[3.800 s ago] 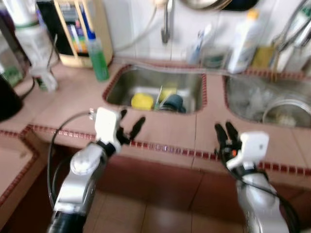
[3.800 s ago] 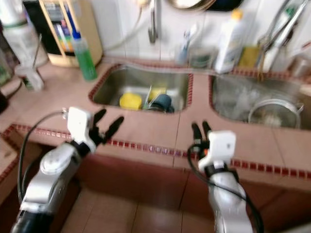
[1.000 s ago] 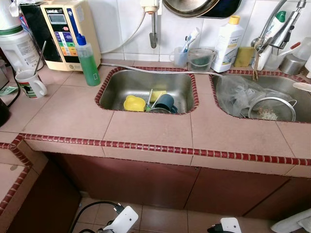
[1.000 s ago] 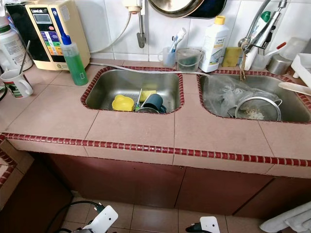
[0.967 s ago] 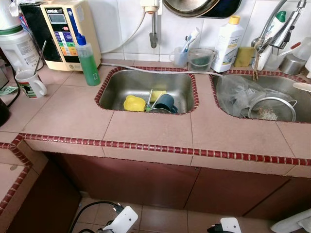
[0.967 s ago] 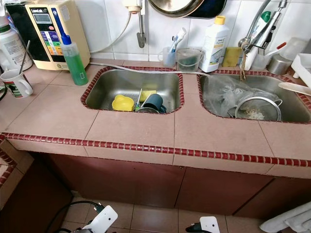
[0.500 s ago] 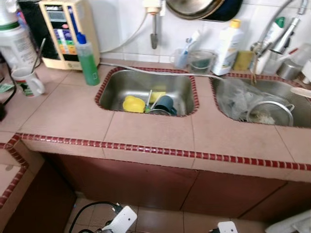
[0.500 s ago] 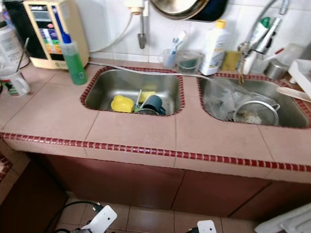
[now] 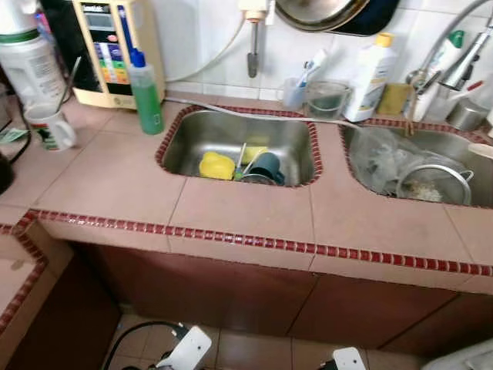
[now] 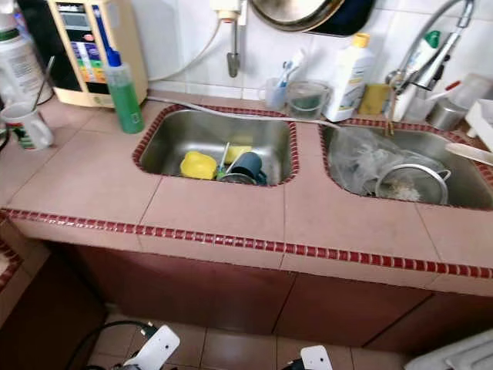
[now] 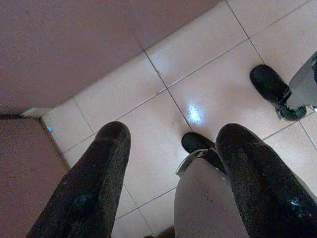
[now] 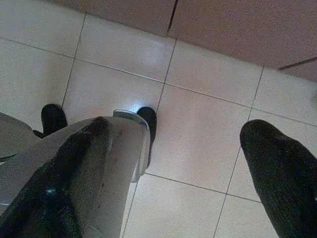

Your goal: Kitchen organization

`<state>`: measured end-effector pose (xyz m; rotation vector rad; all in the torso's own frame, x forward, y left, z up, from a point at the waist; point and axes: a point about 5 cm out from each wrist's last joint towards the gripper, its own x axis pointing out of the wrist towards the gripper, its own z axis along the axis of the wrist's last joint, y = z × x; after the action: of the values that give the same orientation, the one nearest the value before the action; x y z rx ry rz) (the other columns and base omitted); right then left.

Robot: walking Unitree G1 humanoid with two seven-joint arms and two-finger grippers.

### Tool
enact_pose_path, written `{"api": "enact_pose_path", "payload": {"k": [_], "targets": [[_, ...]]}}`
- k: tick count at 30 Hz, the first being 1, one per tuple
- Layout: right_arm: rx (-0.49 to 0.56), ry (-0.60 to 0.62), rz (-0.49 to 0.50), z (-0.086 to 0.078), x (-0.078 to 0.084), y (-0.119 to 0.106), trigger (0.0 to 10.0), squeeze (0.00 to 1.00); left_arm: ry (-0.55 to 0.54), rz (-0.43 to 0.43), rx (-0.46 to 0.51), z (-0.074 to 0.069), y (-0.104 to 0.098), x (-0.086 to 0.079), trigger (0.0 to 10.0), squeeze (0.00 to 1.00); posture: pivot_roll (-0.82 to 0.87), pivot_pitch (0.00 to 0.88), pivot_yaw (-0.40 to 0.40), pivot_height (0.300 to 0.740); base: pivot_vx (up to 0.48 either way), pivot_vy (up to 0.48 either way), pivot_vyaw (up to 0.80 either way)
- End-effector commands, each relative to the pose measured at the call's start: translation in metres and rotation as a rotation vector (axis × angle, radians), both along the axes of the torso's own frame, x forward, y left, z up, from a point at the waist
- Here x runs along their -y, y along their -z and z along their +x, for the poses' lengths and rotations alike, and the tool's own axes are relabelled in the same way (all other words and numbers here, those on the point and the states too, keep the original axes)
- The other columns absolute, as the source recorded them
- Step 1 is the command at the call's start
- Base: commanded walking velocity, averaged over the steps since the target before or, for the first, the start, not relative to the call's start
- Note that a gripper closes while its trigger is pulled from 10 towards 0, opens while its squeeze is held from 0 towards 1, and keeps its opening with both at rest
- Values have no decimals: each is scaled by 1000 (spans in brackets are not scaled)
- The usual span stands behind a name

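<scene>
- You are hanging both arms low: left claw [image 11: 168,173] and right claw [image 12: 173,168] are gaping over floor tiles, holding nothing.
- Yellow cup [image 9: 216,165] and dark mug [image 9: 265,166] are lying in the left sink [image 9: 192,127], frame centre, far above both claws, slightly nearer your left arm.

Shiny steel sink [image 9: 202,135] — matt tiled counter [image 9: 239,212]

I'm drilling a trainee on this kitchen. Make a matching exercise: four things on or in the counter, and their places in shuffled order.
Things:
1. green bottle
2. mug
3. strainer
4. yellow cup

Places:
A. in the right sink
B. in the left sink
C. on the counter at far left
D. standing by the left sink's back corner

Pairs: 1-D, 2-C, 3-A, 4-B
</scene>
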<state>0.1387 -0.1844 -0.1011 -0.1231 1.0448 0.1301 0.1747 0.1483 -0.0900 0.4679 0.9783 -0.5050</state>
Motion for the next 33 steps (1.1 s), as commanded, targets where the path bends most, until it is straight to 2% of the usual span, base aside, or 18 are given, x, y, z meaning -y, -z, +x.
{"api": "enact_pose_path", "payload": {"k": [1, 9, 12, 27, 33], "targets": [[-53, 7, -8, -14, 1, 5, 10000, 0, 8, 3, -3, 0, 0, 1, 10000, 0, -162, 0, 1, 740, 0, -480, -756], [-64, 14, -2, -23, 2, 7, 10000, 0, 18, 2, 4, 1, 0, 5, 10000, 0, -176, 0, 2, 740, 0, -480, -157], [-66, 7, -8, -25, 3, 8, 10000, 0, -8, -16, -4, 0, 0, 6, 10000, 0, -181, 0, 4, 740, 0, 0, 0], [-72, 31, -13, -29, 7, 8, 10000, 0, 18, -14, 0, 2, -1, 4, 10000, 0, -185, 0, 3, 740, 0, 0, 0], [-82, 36, -12, -33, 8, 9, 10000, 0, 7, -31, 1, 3, -2, 5, 10000, 0, -183, 0, 6, 740, 0, -480, 0]]}}
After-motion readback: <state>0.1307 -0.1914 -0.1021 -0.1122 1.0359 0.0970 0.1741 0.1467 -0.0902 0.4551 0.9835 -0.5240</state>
